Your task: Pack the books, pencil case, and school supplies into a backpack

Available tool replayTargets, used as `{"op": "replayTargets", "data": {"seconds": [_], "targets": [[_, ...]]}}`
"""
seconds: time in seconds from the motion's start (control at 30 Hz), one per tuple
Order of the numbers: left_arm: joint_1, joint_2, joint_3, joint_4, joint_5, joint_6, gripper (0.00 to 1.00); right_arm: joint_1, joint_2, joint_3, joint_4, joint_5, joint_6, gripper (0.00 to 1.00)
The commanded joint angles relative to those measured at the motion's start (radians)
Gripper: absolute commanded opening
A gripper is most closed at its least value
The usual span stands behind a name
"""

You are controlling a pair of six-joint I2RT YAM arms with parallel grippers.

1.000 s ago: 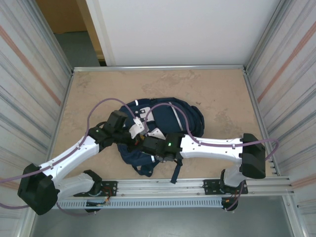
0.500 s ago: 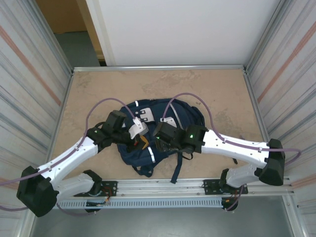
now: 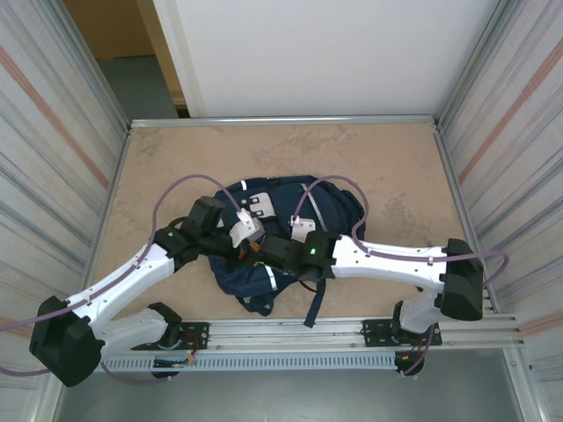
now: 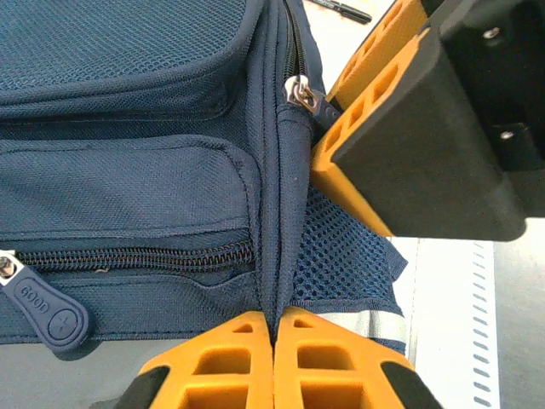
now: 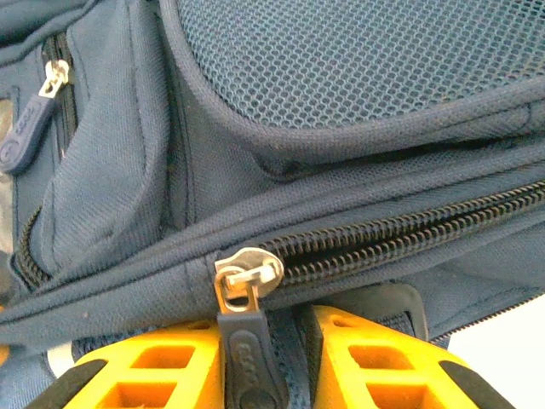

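The backpack (image 3: 330, 204) lies flat in the middle of the table (image 3: 396, 167), and both arms reach in to its near-left part.

On the left, the left gripper (image 4: 274, 328) is fully closed. Its orange fingers press together on the backpack's seam (image 4: 274, 213), and the fabric fold runs in between the pads. In the top view the left gripper (image 3: 251, 246) sits just left of the point where the two tools meet. We judge this hold to be the anchor that keeps the fabric taut.

Following the seam to the right, the metal zipper slider (image 4: 298, 89) sits at its far end, and the right gripper (image 4: 328, 119) approaches it from the right. In the right wrist view the right gripper (image 5: 255, 341) has its fingers narrowly apart, with the dark zipper pull (image 5: 247, 354) hanging between them. The left pad lies against the pull, but a thin gap shows at the right pad. We therefore judge that the pull is not yet clamped.

The next move turns on one relation. In that view the zipper track (image 5: 409, 226) runs from the slider toward the right, rising slightly, with its teeth apart. We judge that the pull must travel along this axis, away from the left gripper. The right arm is at the pull and is the one placed to do it.
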Motion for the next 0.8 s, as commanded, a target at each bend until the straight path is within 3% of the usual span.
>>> {"op": "replayTargets", "data": {"seconds": [0.0, 0.23, 0.53, 0.63, 0.77], "targets": [[0.004, -0.034, 0.034, 0.075, 0.09, 0.02, 0.0, 0.01, 0.007, 0.045, -0.027, 0.08, 0.093, 0.26], [0.003, -0.041, 0.026, 0.079, 0.097, 0.019, 0.0, -0.025, 0.018, 0.057, -0.024, 0.07, 0.022, 0.32], [0.005, -0.054, 0.022, 0.066, 0.043, 0.023, 0.0, -0.049, -0.028, 0.049, 0.013, -0.021, -0.078, 0.04], [0.004, -0.061, 0.023, 0.049, 0.013, 0.034, 0.0, -0.08, -0.067, 0.034, 0.027, -0.101, -0.127, 0.0], [0.003, -0.087, -0.013, 0.082, -0.057, 0.059, 0.0, -0.178, -0.17, -0.058, 0.116, -0.32, -0.178, 0.0]]}}
